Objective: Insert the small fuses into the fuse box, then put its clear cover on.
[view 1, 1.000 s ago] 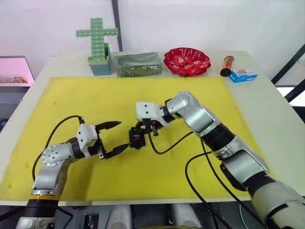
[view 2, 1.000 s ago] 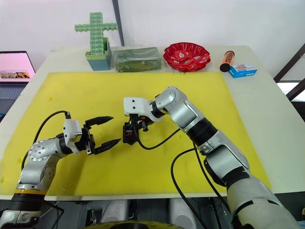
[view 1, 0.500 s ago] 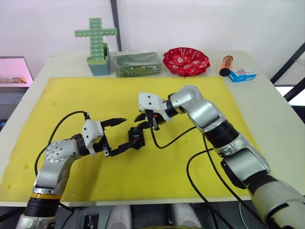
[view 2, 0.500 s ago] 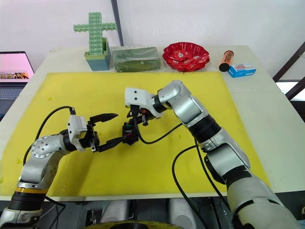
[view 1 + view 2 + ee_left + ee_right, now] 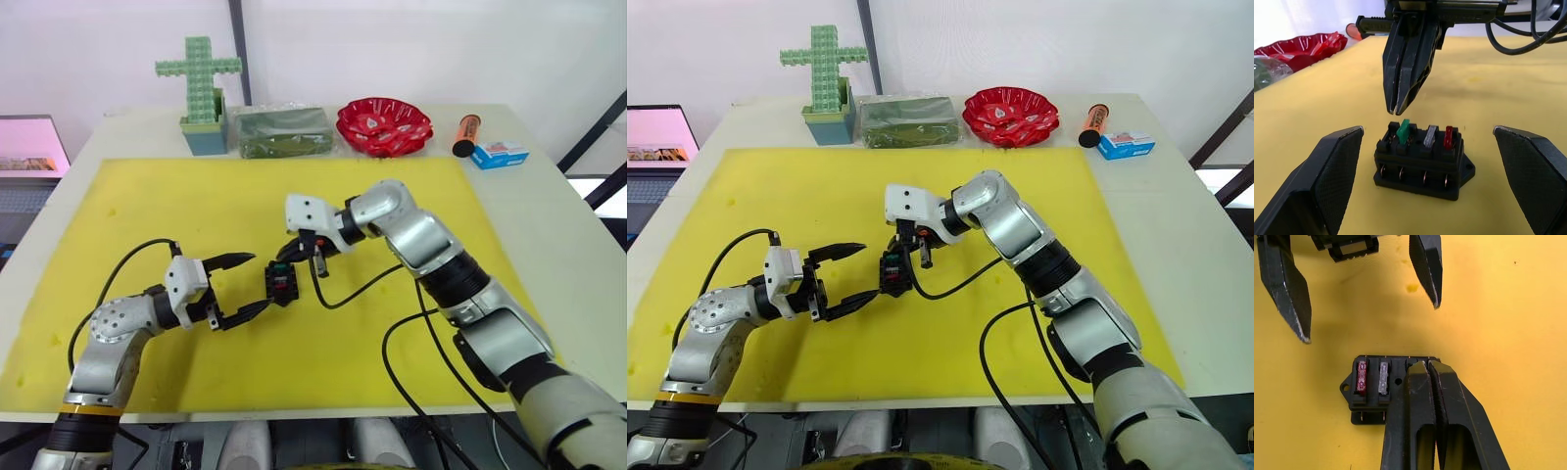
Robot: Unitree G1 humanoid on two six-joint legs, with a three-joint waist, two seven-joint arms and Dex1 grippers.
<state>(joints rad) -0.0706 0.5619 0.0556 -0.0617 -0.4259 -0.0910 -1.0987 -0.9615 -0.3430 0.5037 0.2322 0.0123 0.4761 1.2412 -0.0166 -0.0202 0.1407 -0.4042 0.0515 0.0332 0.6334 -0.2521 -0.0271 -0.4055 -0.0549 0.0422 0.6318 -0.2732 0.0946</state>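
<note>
right arm's fingers (image 5: 1400,105) pressed together, empty, tips just above the fuse box (image 5: 1420,164); left fingers (image 5: 1334,171) wide apart, just short of it

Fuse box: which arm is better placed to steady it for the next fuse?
Left. Its open gripper already faces the fuse box, without touching it. The right gripper is shut and poised above the green fuse.

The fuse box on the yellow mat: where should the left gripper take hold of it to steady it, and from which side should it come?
Probably grip the fuse box by its two short end walls, low on the black body, coming level along the yellow mat from the robot's left. The open left gripper already faces it from there. The fuses stand up from the top, and the shut right gripper hangs just above them, so the top is taken.
</note>
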